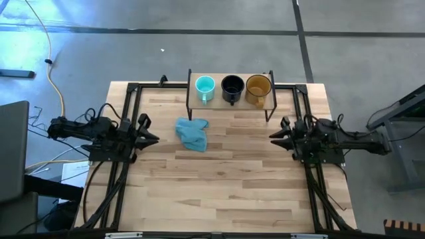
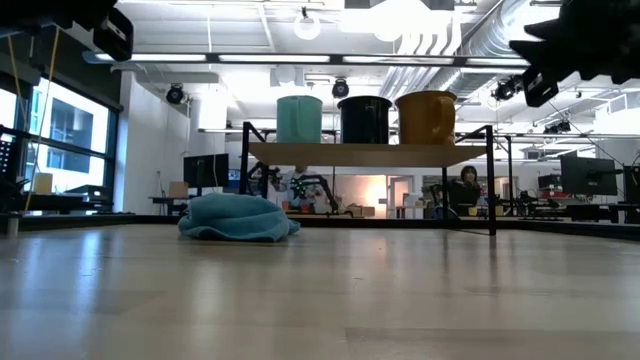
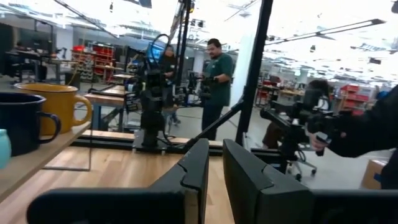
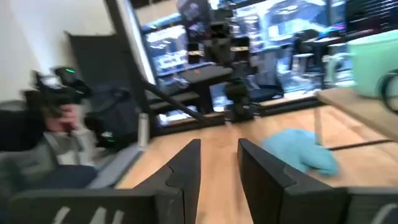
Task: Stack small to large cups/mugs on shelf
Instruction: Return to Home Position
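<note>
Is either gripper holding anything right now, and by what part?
Nothing is held. The left gripper and right gripper are both empty, fingers slightly apart, at the table's sides, clear of the shelf.

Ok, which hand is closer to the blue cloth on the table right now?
Left. The left hand sits a short gap from the cloth, not touching it; the right hand is clearly farther off, on the cloth's opposite side.

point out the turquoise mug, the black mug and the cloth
turquoise mug [image 1: 205, 85], high view, its open mouth
black mug [image 1: 232, 85], high view, its open mouth
cloth [image 1: 192, 133], high view, middle of its folds
</note>
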